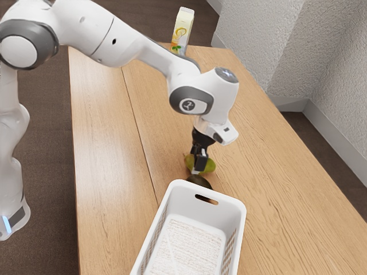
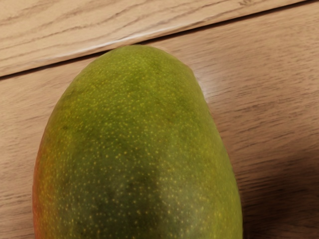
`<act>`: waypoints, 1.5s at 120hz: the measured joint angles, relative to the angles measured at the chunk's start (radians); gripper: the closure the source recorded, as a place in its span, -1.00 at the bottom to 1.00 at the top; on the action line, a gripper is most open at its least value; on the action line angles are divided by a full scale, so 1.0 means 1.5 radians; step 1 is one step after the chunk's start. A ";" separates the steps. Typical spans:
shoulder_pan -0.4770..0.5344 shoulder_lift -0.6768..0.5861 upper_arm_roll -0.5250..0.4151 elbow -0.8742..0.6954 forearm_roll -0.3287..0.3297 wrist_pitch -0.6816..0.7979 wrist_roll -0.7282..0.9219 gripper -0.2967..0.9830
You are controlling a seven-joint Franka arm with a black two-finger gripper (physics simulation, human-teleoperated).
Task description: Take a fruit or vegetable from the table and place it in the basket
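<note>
Mango (image 2: 139, 149) at the pincer (image 1: 198, 167), carton label (image 1: 180, 32) too small to read.

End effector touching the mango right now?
Cannot tell. In the exterior view, the end effector overlaps the mango, hiding any contact or gap; the wrist view's close look at the mango doesn't settle it.

The arm (image 1: 109, 40) rises well apart from the basket (image 1: 231, 214), then it bends and goes down in a slant toward the basket. The wrist (image 1: 215, 94) is bent and stands higher than the basket, beyond its end with the hole. The end effector (image 1: 198, 169) points down, outside the basket and near its rim; if it is open, I cannot tell.
</note>
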 joint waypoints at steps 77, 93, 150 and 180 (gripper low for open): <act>0.010 -0.017 0.003 0.000 -0.003 0.022 0.000 0.17; -0.003 -0.085 0.005 0.021 0.015 0.009 -0.007 0.37; -0.240 -0.121 -0.003 0.107 0.057 -0.081 -0.031 0.70; -0.274 -0.099 -0.025 0.120 0.058 -0.102 -0.040 0.71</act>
